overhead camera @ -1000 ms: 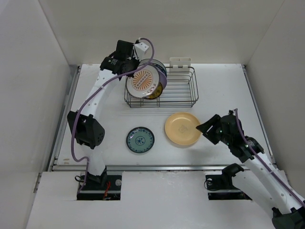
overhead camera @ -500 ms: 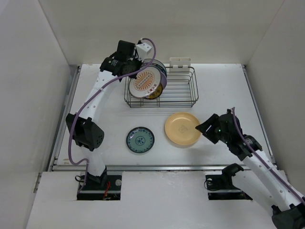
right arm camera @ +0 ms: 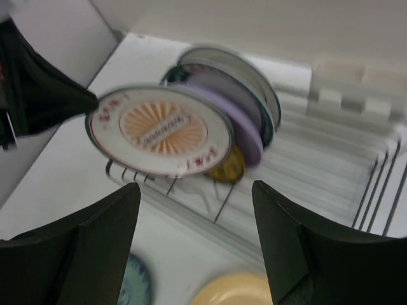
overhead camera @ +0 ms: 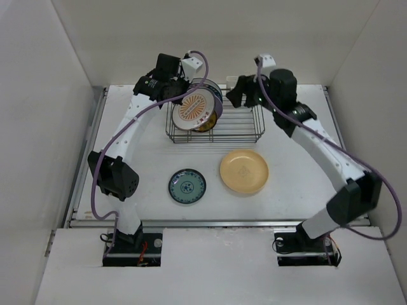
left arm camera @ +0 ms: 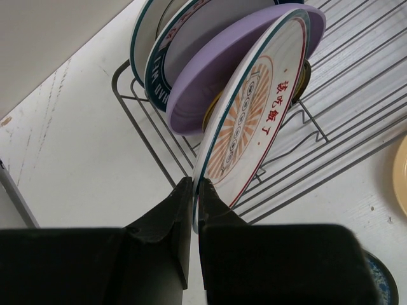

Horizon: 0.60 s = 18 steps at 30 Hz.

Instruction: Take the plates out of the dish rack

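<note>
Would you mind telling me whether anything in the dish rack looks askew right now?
Yes: the white plate with orange pattern tilts well away from the lavender plate behind it in the dish rack, its rim pinched in the left pincer. Nothing looks broken or spilled.

A white surface (overhead camera: 299, 165) is seen, with a dark wire dish rack (overhead camera: 261, 122) set toward 12 o'clock. A yellow-tan plate (overhead camera: 243, 171) is laid flat at the rack's 6 o'clock. A small teal patterned plate (overhead camera: 187, 187) is laid at that plate's 8 o'clock, apart from it.

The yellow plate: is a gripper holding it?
No, the yellow plate lies flat on the table, with no gripper touching it.
</note>
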Each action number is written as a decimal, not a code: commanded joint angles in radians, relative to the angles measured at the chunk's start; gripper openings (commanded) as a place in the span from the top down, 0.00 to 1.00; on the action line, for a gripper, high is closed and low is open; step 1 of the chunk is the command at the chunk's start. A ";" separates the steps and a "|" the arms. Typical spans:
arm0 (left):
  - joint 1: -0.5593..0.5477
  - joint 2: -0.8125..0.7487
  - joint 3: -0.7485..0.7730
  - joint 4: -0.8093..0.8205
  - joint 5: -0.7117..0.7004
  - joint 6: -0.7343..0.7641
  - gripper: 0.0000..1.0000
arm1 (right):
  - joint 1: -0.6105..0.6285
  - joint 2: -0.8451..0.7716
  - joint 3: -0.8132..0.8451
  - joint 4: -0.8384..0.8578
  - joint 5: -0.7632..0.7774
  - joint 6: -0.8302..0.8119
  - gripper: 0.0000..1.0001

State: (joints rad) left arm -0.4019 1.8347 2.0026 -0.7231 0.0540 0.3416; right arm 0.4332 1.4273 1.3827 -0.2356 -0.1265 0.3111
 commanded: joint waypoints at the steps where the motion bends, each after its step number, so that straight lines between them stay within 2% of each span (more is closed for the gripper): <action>1: -0.008 -0.041 -0.011 -0.013 0.055 -0.007 1.00 | 0.009 0.198 0.237 0.052 -0.183 -0.383 0.23; 4: -0.008 -0.041 -0.011 -0.013 0.046 0.013 1.00 | 0.009 0.420 0.512 -0.053 -0.277 -0.527 0.23; 5: -0.008 -0.041 -0.011 -0.013 0.046 0.013 1.00 | 0.009 0.421 0.513 -0.071 -0.300 -0.561 0.23; 6: -0.008 -0.031 -0.011 -0.013 0.046 0.013 1.00 | 0.009 0.455 0.585 -0.083 -0.312 -0.585 0.23; 11: -0.008 -0.031 0.007 -0.004 0.035 0.022 1.00 | 0.009 0.584 0.659 -0.084 -0.389 -0.737 0.23; 18: -0.008 0.000 0.061 0.007 0.044 0.022 1.00 | 0.009 0.719 0.771 -0.059 -0.530 -0.762 0.23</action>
State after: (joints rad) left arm -0.4023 1.8355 2.0075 -0.7246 0.0570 0.3737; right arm 0.4339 2.1277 2.0544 -0.3370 -0.5419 -0.3939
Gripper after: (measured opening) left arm 0.025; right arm 0.766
